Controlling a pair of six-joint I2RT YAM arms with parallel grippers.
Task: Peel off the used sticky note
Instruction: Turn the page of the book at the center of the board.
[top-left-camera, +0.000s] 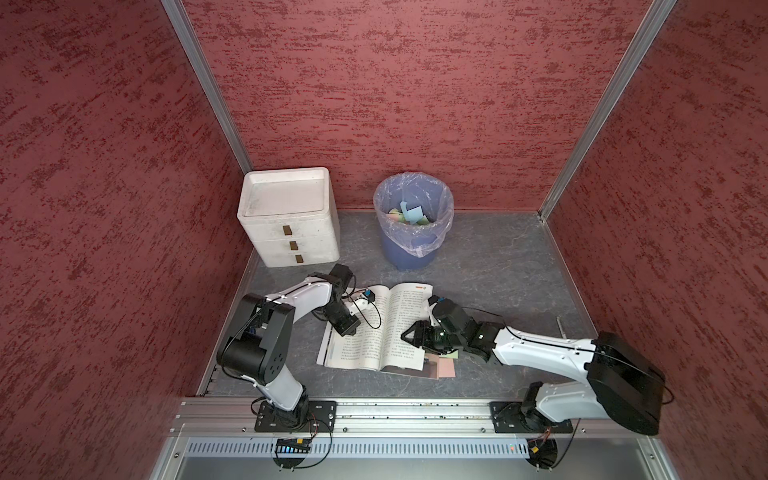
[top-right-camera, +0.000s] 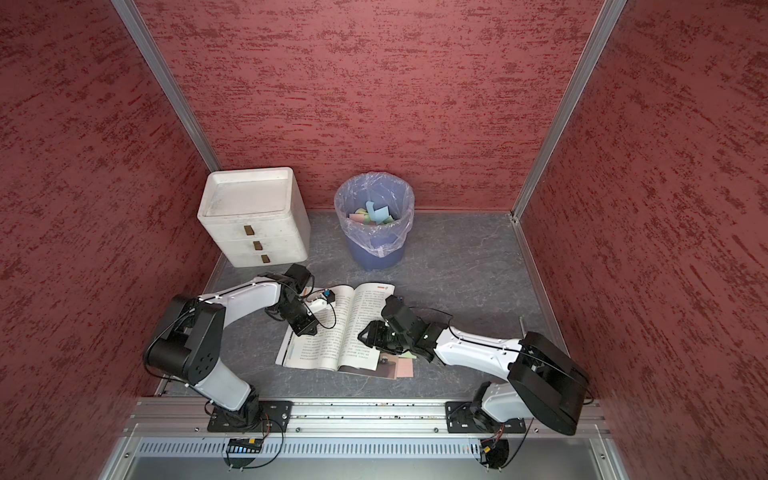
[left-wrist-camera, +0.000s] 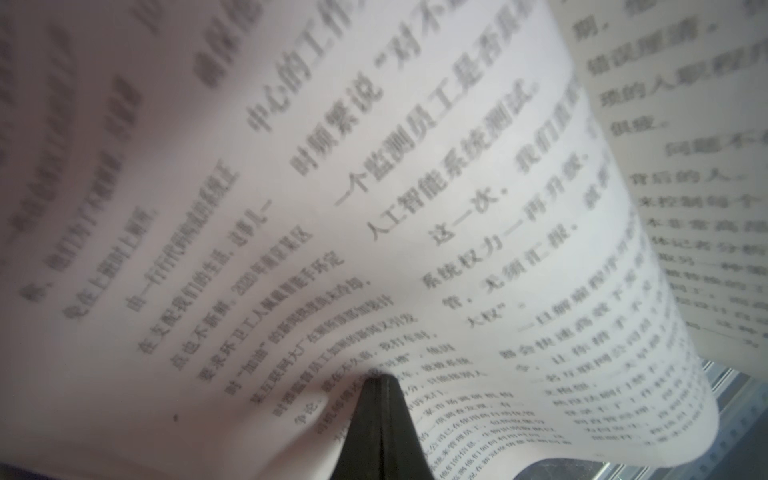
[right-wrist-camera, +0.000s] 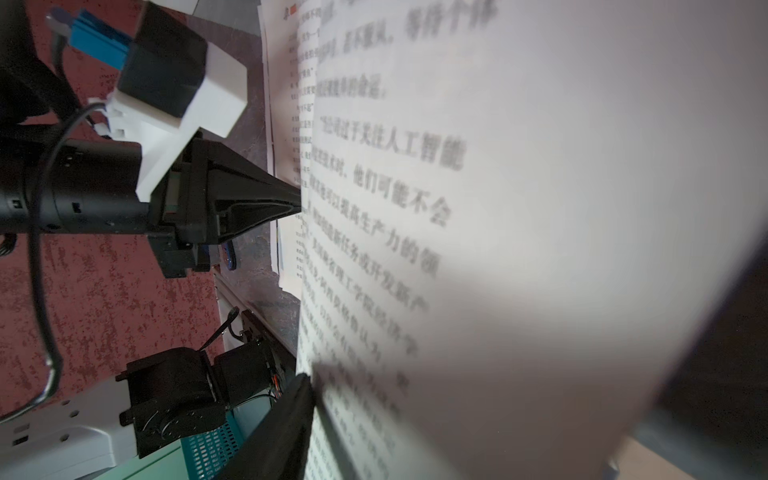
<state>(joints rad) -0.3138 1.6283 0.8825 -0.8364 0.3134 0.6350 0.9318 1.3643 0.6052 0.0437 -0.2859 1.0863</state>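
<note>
Lying at the near right corner of the open book, the pink sticky note is showing as a flat, matte square with no lifted corner visible. Its inner edge is running under a brown sheet and the right arm, so the surface it is adhering to cannot be determined. A pale green note is peeking out just beside it, mostly hidden by the arm.

The peel itself is judged not yet begun; the step in hand appears to be page handling. The right gripper is hovering over the right-hand page with its jaws standing apart. In the right wrist view a raised leaf is running past its one visible finger, and no clamping is visible. The left gripper is nearly closed, apparently pinching a thin page, and the paper around its tip is lifted and curled.

The next move is calling for the right gripper to clear the leaf, reach the pink note, pinch a free edge finely and pull at a shallow angle. The lined bin at the rear is already holding coloured notes.
</note>
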